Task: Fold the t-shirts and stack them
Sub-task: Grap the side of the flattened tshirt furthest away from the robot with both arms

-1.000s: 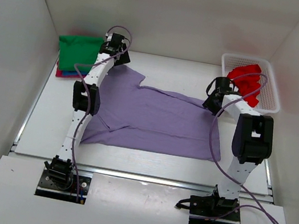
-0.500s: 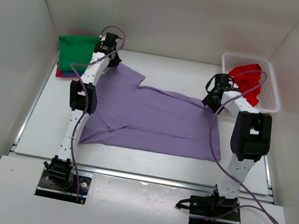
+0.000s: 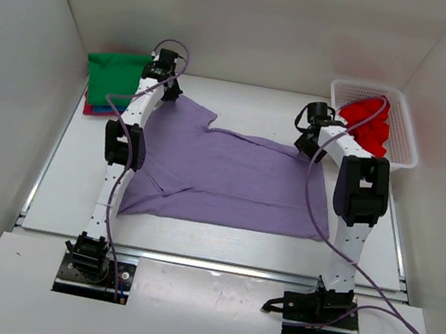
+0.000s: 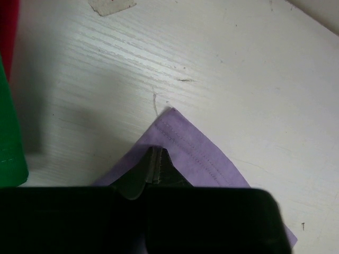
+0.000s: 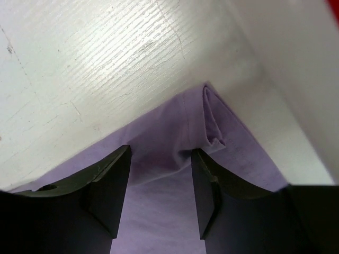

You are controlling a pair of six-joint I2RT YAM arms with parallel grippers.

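Purple tee (image 3: 230, 177) soft, light, limp, wrinkles easily; take by far corners, upper part of frame. Left gripper (image 4: 153, 168) closed, pinching corner. Right gripper (image 5: 160, 177) open, astride folded edge.

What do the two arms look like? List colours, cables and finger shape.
The left arm and right arm have white links, bulky black joint housings and black base plates. A purple cable loops along each. The right fingers are dark, broad pads with curved edges; the left fingers are dark and taper to a tip.
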